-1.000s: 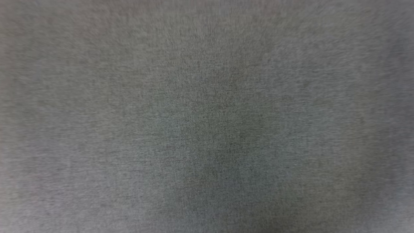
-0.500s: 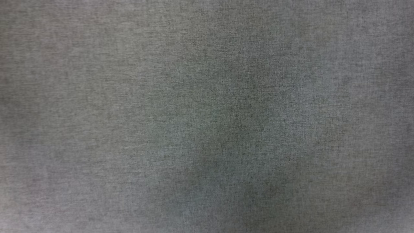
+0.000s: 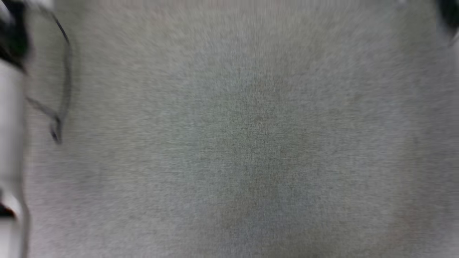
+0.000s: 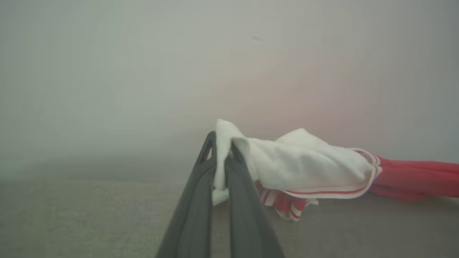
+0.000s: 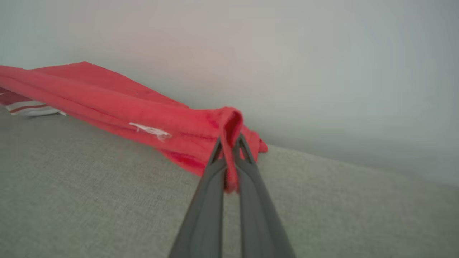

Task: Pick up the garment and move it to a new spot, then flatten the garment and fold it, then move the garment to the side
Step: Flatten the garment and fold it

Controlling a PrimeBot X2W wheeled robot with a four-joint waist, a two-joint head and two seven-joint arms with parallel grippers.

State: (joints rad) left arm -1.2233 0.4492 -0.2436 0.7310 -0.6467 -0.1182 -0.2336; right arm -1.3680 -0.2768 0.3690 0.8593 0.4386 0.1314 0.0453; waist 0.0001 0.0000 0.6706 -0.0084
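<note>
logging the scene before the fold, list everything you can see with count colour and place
T-shirt: one, red with a white sleeve and red-white striped trim, strung between the two grippers over the surface
fabric surface: one, grey, under everything
backdrop: one, pale grey, behind the surface, blurred
cable: one, dark, upper left of the head view
forearm: one, pale, left edge of the head view
left gripper: one, dark grey, shut on the white sleeve
right gripper: one, dark grey, shut on a red fold
</note>
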